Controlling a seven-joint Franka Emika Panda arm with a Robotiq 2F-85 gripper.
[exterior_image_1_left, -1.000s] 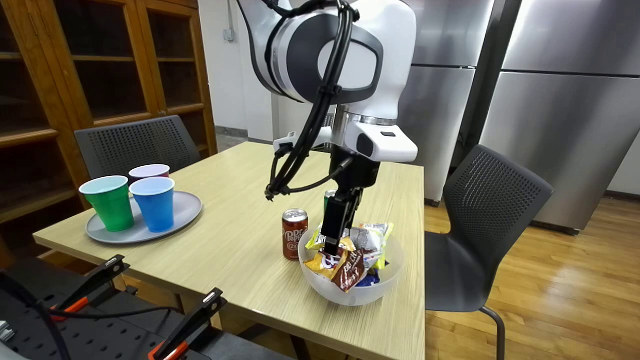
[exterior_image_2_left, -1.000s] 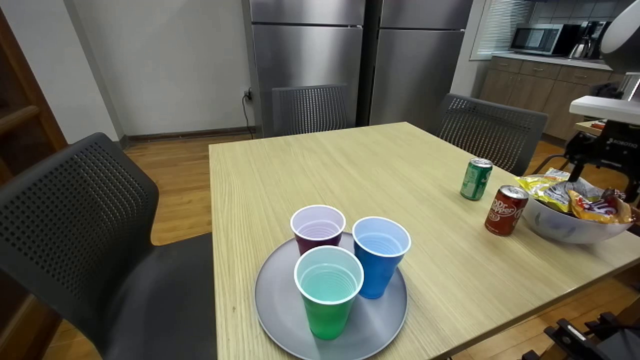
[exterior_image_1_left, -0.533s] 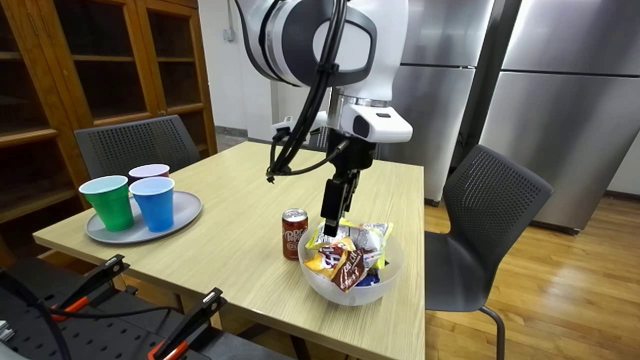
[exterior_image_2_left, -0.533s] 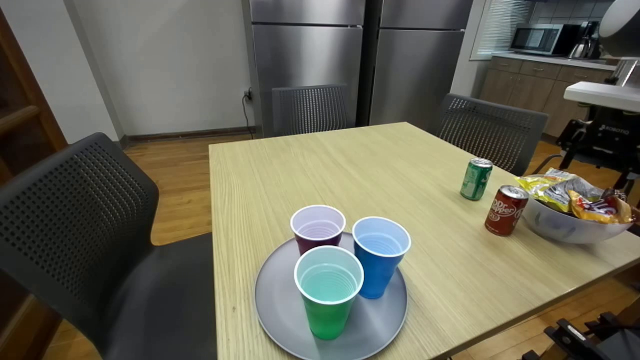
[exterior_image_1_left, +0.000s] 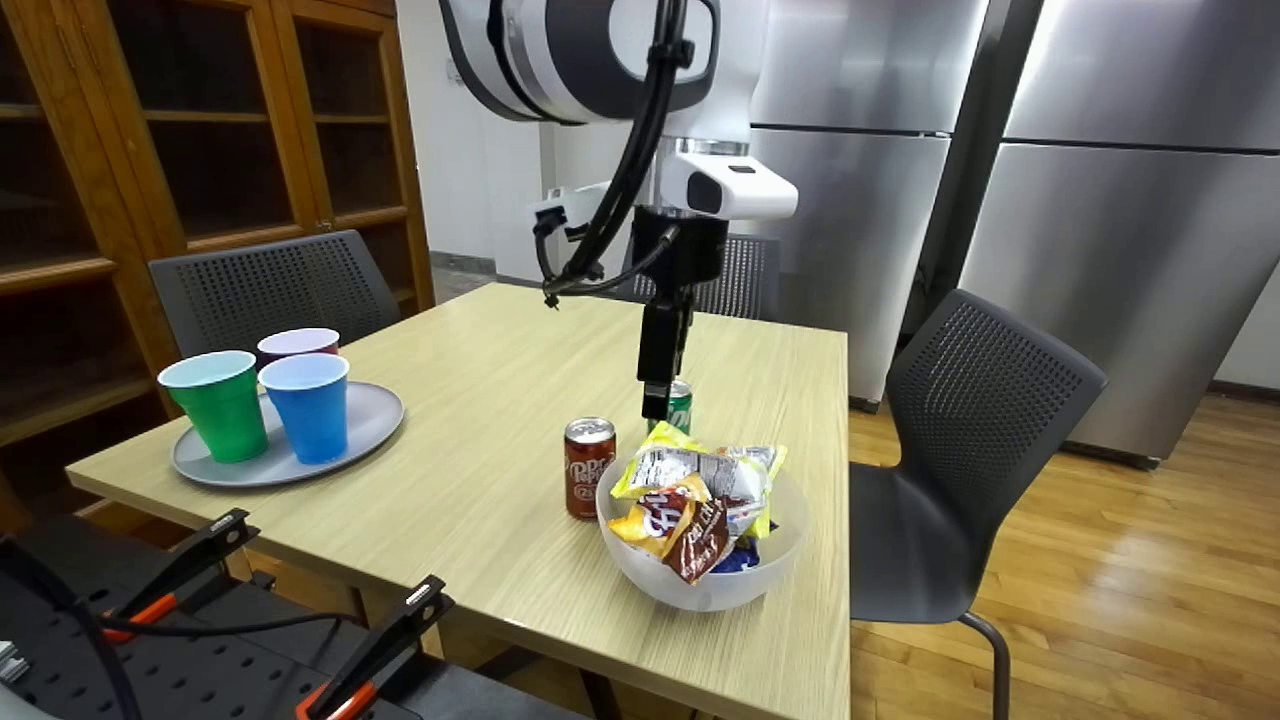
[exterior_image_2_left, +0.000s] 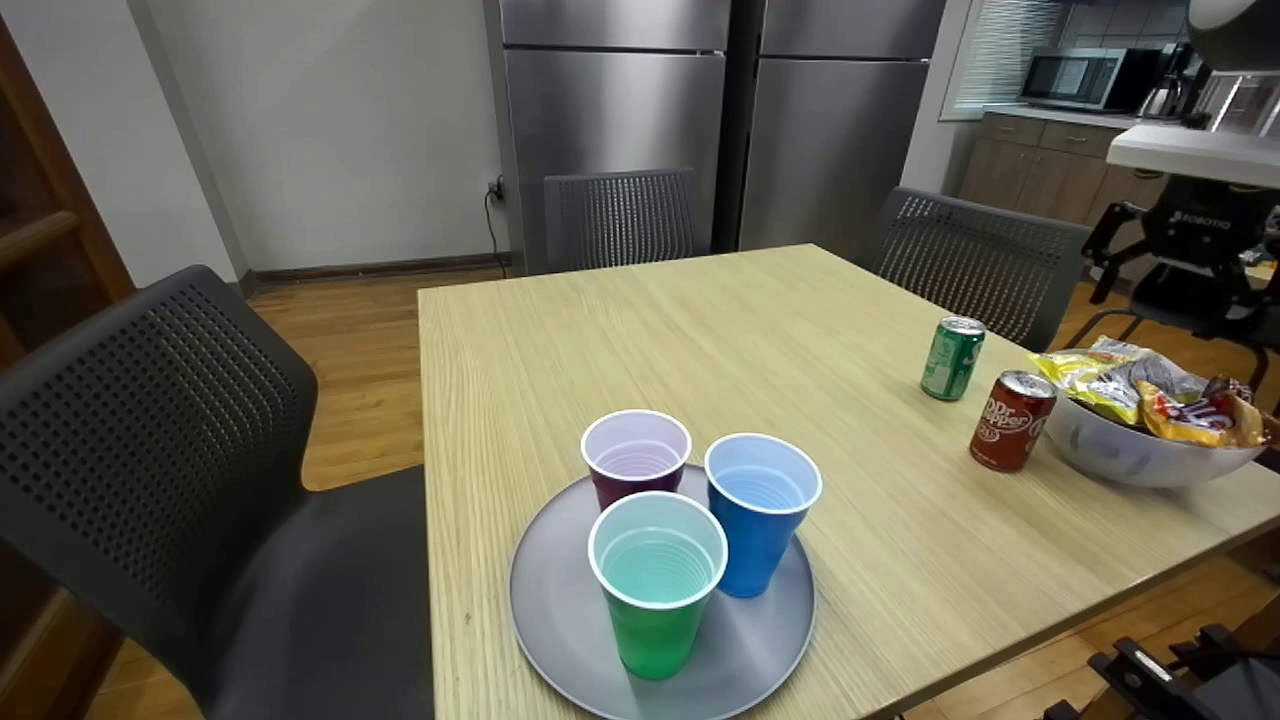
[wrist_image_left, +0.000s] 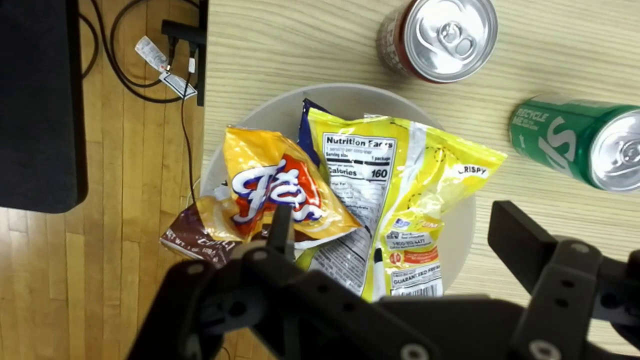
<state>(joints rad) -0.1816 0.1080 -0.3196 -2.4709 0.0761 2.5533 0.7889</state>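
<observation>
Worktop (exterior_image_1_left: 480, 400) carries bowl (wrist_image_left: 360, 101); jaws apart, empty, higher up. Wrist view: yellow bag (wrist_image_left: 400, 190) in the gap, toward 12 o'clock; orange bag (wrist_image_left: 285, 187) toward 10.

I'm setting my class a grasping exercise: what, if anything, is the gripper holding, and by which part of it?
Nothing is held: the gripper stands open, nothing between its fingers, and the snack bags lie in the bowl below.

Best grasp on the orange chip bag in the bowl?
Probably pinch the orange chip bag across its middle, from straight above: it lies on top, overlapping the yellow bag, and the side wall of the bowl would likely hinder a sideways approach.
</observation>
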